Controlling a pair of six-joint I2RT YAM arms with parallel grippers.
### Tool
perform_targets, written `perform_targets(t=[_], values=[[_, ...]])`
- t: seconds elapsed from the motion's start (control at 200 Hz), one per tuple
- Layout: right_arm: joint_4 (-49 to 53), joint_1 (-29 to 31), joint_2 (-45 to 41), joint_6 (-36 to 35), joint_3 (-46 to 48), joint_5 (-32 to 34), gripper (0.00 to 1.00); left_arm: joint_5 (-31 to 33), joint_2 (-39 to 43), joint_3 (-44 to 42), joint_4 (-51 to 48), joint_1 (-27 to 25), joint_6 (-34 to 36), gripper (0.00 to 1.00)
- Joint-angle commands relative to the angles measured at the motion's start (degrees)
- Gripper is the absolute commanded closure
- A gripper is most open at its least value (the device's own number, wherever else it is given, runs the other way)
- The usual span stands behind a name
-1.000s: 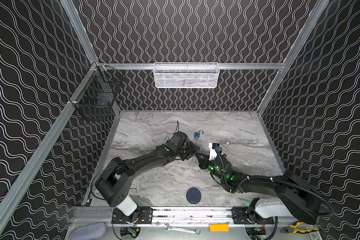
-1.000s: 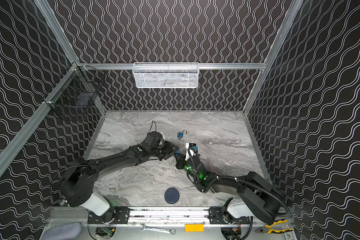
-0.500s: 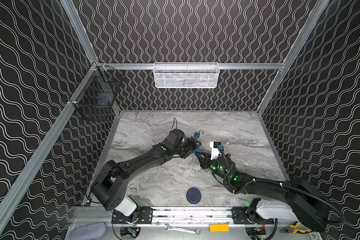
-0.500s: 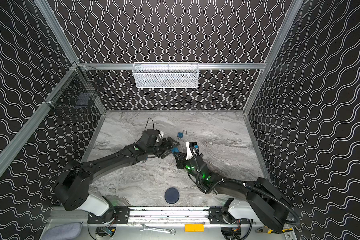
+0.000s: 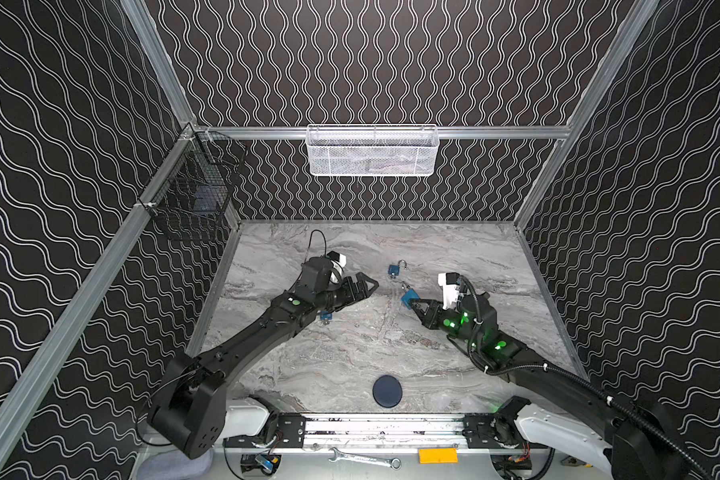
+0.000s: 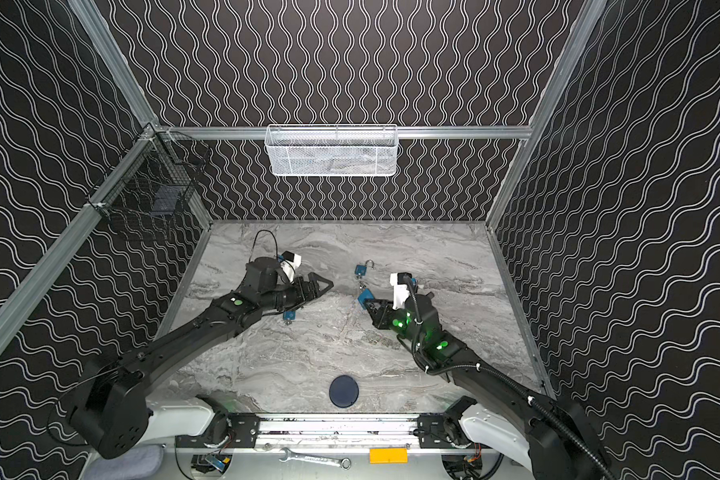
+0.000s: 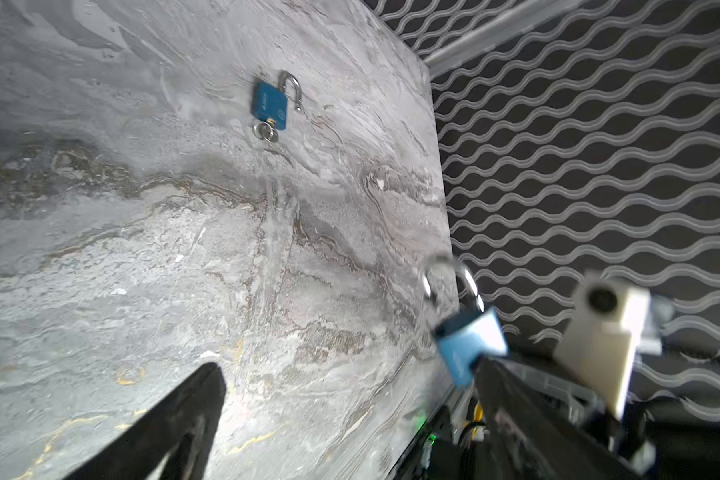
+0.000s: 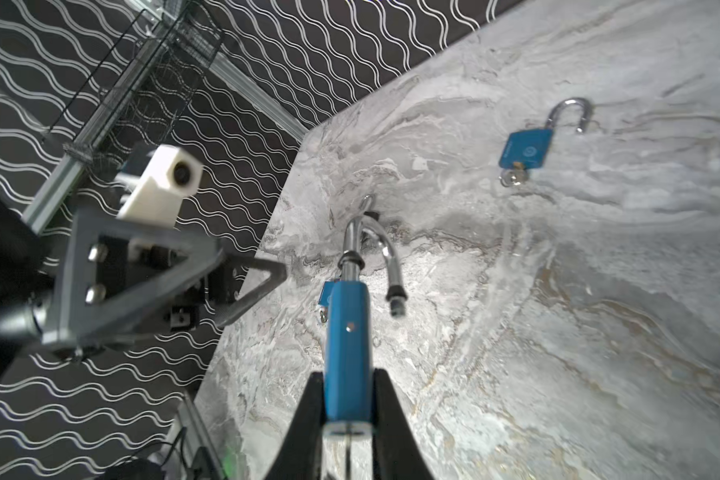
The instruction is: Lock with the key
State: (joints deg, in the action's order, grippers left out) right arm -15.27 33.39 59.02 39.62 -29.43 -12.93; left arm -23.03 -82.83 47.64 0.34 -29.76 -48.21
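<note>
— Gripping anything, is the right gripper (image 5: 415, 305)?

— Yes, it is clamping the held blue padlock (image 8: 346, 332) by its body, shackle swung open. In both top views it is hanging just toward 1 o'clock from the middle of the marble table (image 5: 350, 357).

— And the left gripper (image 5: 366, 289)?

— Its jaws are standing wide apart with nothing between them. It is hovering toward 10 o'clock from the middle, pointing at the held lock but well apart from it.

— Where is the key (image 7: 265, 132) sitting?

— It is sticking out of the base of a second blue padlock (image 5: 395, 269), which is lying flat toward 12 o'clock, its shackle also open.

— Is the held one carrying a key?

— I cannot tell; its base is hiding between the fingers.

— Anything else lying about?

— A third blue padlock (image 5: 325, 316) is peeking out beneath the left arm at 9 o'clock, and a dark round disc (image 5: 387, 390) is resting at 6 o'clock.
</note>
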Motion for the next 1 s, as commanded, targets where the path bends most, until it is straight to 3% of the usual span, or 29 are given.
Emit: perform_targets(t=[0.0,0.19,0.415,0.596,0.791,0.996], values=[[6.8,-2.5,0.2,-0.6,-3.6,-11.9,1.0,-2.3,3.1,-3.9,9.1,0.2,6.9,0.02],[11.5,-6.0,4.4,-1.0,-8.3,-24.1,1.0,-4.7,6.4,-8.1,15.5,0.7,11.3,0.02],[12.2,-6.2,7.9,-2.0,-9.9,-29.1,1.0,-13.7,-0.8,-11.4,32.5,0.8,10.1,0.01],[10.1,-6.8,9.6,-1.6,-9.7,-31.6,1.0,-23.6,-12.5,-12.4,53.7,1.8,0.6,0.01],[8.6,-7.1,9.4,-0.9,-9.1,-31.8,1.0,-27.0,-21.7,-13.0,71.4,2.1,-8.9,0.01],[4.4,-7.3,10.7,0.9,-8.0,-33.1,1.0,-26.9,-21.2,-13.4,68.5,2.0,-6.3,0.01]])
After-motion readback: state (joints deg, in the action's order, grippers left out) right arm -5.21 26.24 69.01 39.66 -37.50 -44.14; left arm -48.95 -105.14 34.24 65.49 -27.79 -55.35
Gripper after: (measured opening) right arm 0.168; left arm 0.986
